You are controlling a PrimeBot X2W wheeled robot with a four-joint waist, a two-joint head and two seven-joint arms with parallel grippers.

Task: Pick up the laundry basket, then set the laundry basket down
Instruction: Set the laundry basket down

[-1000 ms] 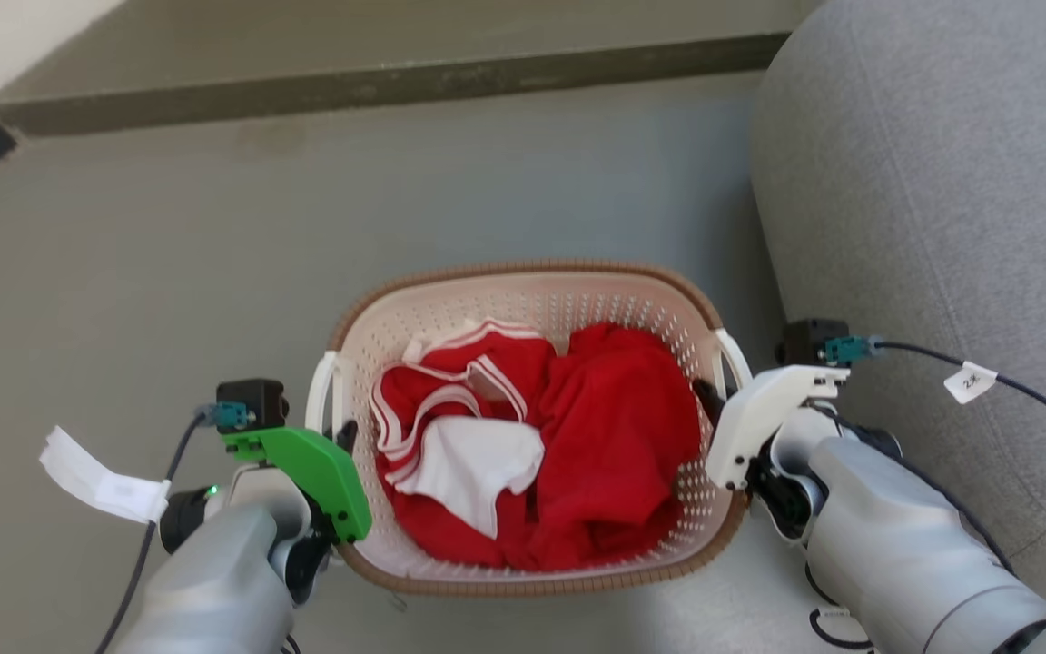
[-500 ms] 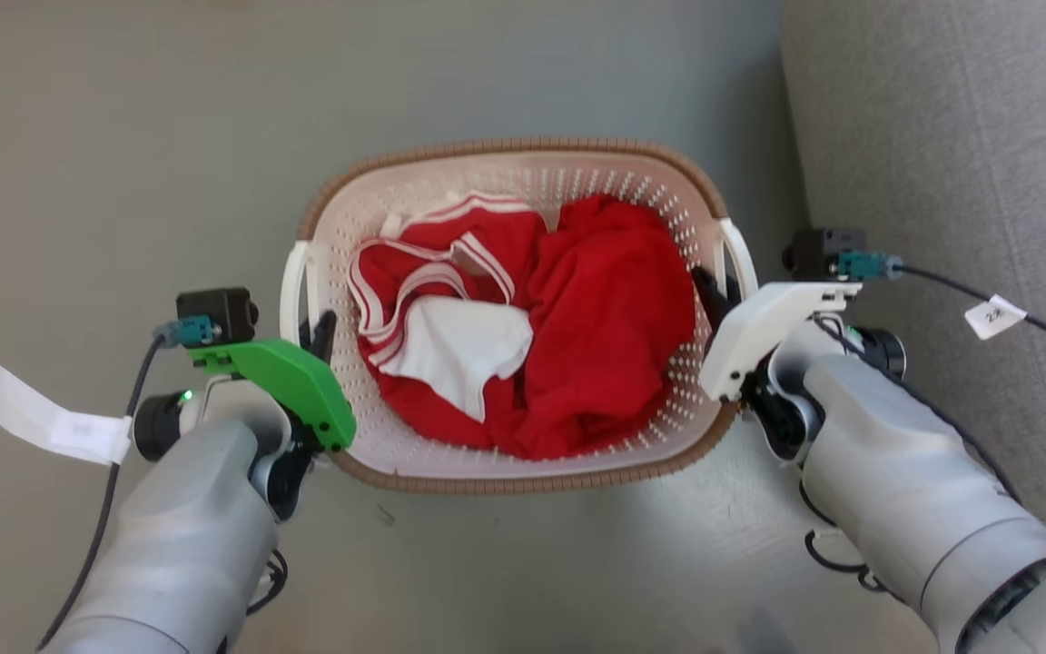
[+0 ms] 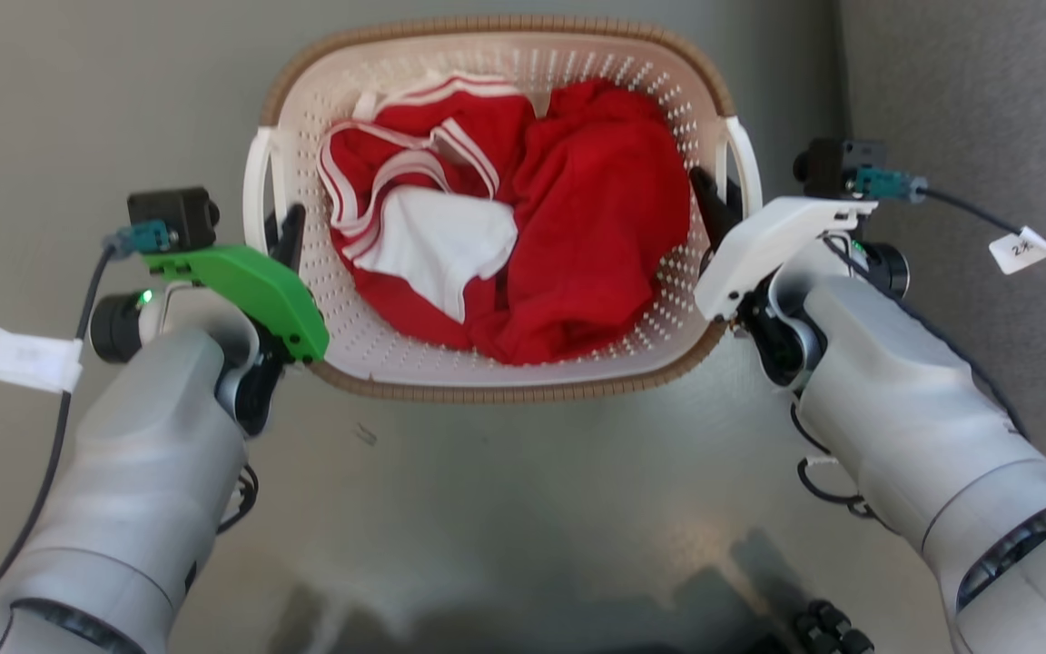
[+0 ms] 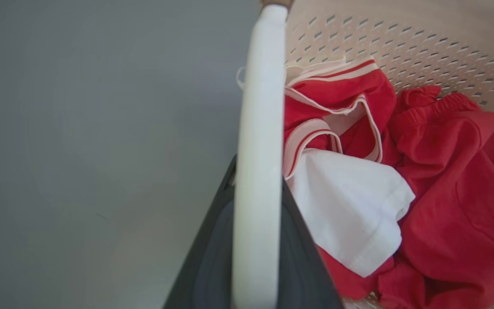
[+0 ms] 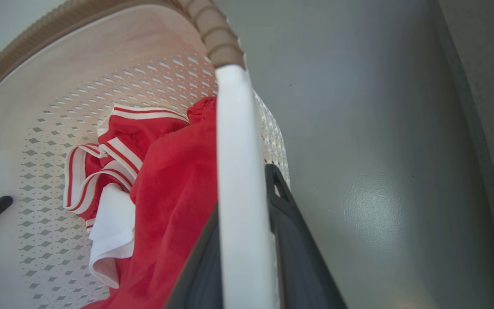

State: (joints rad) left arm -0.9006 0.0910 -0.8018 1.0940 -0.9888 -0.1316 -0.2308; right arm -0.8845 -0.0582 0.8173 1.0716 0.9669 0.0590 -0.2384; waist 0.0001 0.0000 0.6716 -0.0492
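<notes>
The laundry basket is cream-white and perforated with a brown woven rim, and it holds red and white clothes. My left gripper is shut on the white loop handle at the basket's left short side. In the left wrist view that handle runs between the dark fingers. My right gripper is shut on the opposite handle. The right wrist view shows this handle clamped between the fingers. I cannot tell whether the basket's base touches the floor.
A grey upholstered sofa stands close on the right, beside my right forearm. Smooth grey floor lies all around the basket. Cables with white tags hang from both wrists.
The whole head view has shifted; the step at the back has left it. The basket and both grippers now sit higher in the picture and look larger. Both grips hold unchanged.
</notes>
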